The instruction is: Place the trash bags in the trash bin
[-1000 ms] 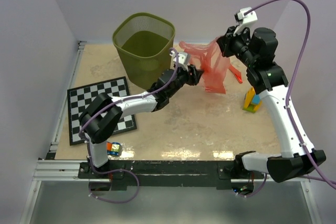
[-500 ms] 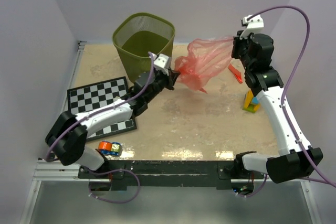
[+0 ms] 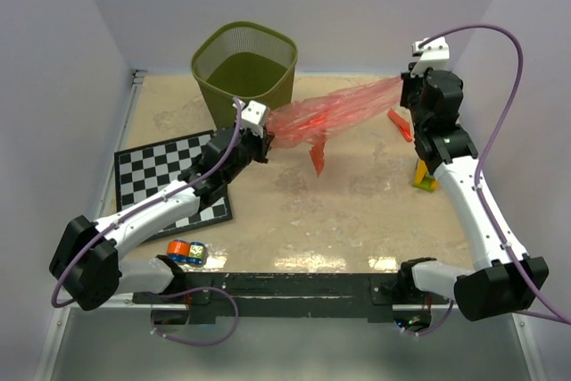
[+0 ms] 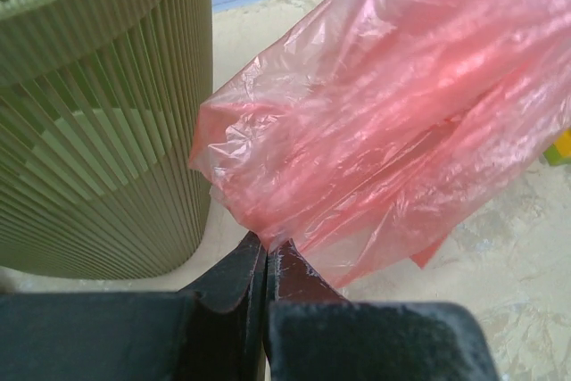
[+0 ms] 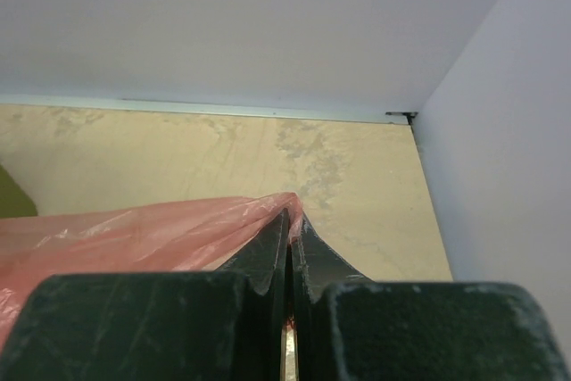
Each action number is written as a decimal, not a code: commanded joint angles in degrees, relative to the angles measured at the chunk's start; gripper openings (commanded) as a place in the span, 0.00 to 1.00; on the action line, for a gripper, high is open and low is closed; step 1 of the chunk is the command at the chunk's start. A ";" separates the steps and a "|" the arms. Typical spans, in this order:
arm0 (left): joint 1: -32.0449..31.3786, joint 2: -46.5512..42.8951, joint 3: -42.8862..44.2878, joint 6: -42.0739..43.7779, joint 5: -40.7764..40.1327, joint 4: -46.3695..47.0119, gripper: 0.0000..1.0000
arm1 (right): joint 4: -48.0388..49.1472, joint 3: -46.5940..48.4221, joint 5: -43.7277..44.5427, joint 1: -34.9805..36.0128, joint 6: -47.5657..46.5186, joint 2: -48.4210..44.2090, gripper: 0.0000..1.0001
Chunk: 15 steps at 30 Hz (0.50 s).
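Top external: trash bag (image 3: 332, 113) outside trash bin (image 3: 239, 101).

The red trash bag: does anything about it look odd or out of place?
Yes. The trash bag is stretched taut between the left gripper and the right gripper, beside the trash bin, not inside it; one flap hangs down.

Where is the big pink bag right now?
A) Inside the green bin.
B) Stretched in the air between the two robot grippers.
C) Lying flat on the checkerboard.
B: the pink bag is pulled out between the left gripper and the right gripper, both shut on it. It is beside the green bin, not in it.
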 commanded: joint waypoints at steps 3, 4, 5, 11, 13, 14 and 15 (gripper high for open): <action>0.24 -2.68 1.25 5.65 4.44 0.77 0.00 | 1.79 -1.59 -6.88 -0.07 -0.83 -3.64 0.00; 0.16 -2.94 1.51 7.49 5.49 0.68 0.00 | 1.62 -1.94 -6.10 -0.15 -1.01 -3.82 0.00; 0.24 -3.29 1.69 9.51 6.11 0.25 0.00 | 1.70 -2.11 -5.92 -0.07 -1.62 -4.17 0.00; 0.51 -6.46 0.02 13.93 5.07 -4.40 0.00 | 4.16 -2.03 0.49 -0.15 -2.33 -4.87 0.00; 0.51 -6.54 0.28 13.49 5.24 -7.04 0.00 | 4.51 -1.85 -0.55 -0.15 -2.41 -5.05 0.00; 0.60 -6.72 0.55 13.49 5.59 -7.58 0.00 | 4.43 -1.85 -1.86 -0.15 -2.50 -5.22 0.00; 0.60 -7.07 0.55 13.58 6.11 -7.67 0.00 | 4.17 -1.59 -2.74 -0.15 -2.42 -5.23 0.00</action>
